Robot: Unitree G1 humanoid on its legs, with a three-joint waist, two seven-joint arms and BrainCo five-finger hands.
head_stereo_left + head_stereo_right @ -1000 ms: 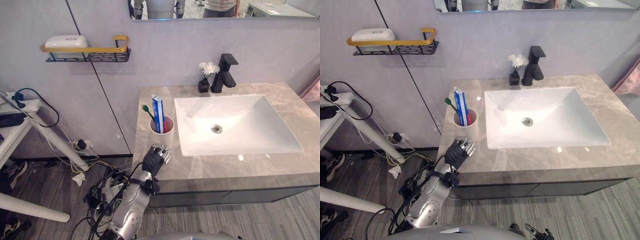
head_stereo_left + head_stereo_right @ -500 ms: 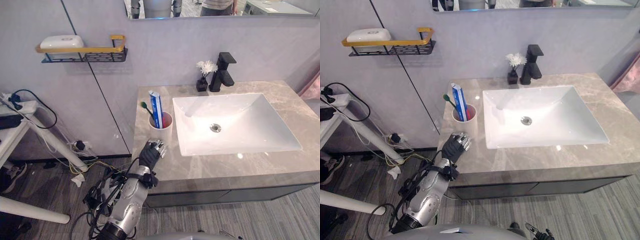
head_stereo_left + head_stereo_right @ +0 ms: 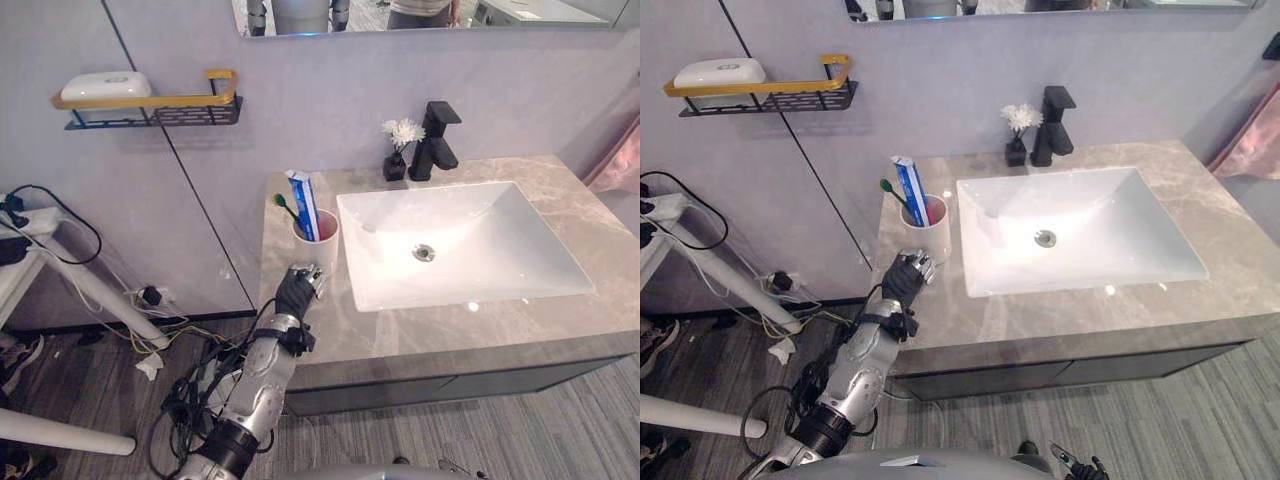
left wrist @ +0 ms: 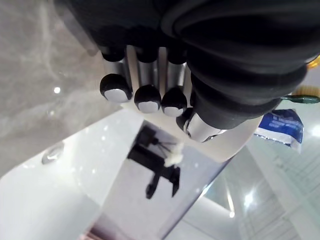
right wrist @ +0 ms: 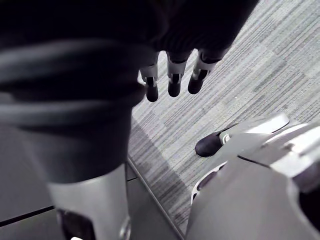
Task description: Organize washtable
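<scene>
On the front-left part of the grey marbled washtable surface, the robot's left hand rested knuckles up, just in front of a pale pinkish-white round cup; its fingers were loosely bent in a row with the thumb beside them, relaxed and gripping nothing, and whether the fingertips touched the cup could not be told; the cup stood upright near the surface's left edge, just beside the left rim of a white rectangular sink; a blue-and-white toothpaste tube stood in the cup, leaning slightly left, and a green-headed toothbrush leaned out over the cup's left side; at the back of the surface, behind the sink, stood a matte black angular faucet, and just to its left a small black vase with a white flower; on the grey wall to the left, well apart from the surface, hung a black wire shelf with a gold rail, carrying a white rounded soap box; a mirror ran along the wall above the faucet; the right hand hung over a grey striped floor, its fingers straight, slack and empty.
</scene>
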